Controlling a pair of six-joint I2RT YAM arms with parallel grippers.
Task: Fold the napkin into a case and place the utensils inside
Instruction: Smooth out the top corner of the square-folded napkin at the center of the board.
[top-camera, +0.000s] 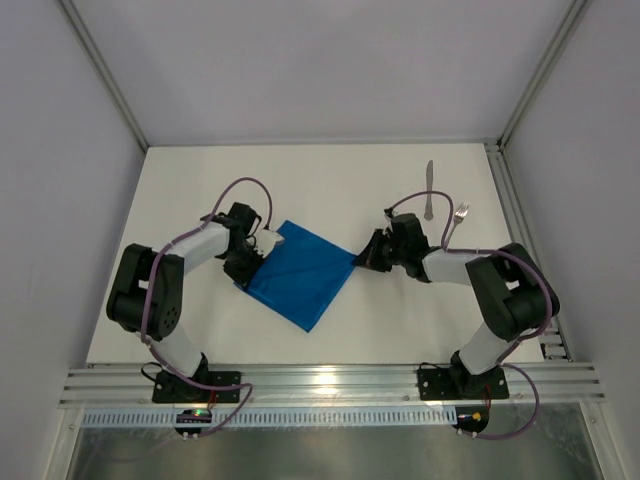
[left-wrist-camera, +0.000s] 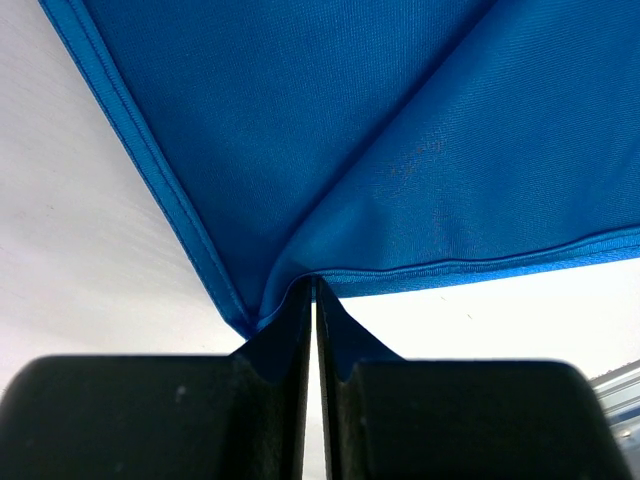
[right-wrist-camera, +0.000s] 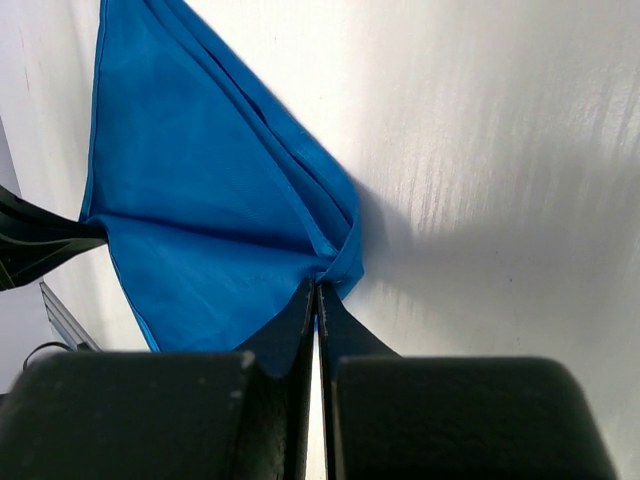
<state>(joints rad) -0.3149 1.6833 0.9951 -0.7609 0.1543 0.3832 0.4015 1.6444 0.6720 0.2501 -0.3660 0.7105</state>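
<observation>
A white table (top-camera: 330, 180) is enclosed by pale grey walls (top-camera: 50, 150), joined at metal corner posts (top-camera: 103, 70). An aluminium rail (top-camera: 330, 385) is fixed along its near edge.

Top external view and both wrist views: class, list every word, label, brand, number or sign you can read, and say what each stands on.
No text can be read in any view.
The napkin, knife, fork and table: plain, no print visible.
The small boards by the arm bases: any marking is too small to read.
</observation>
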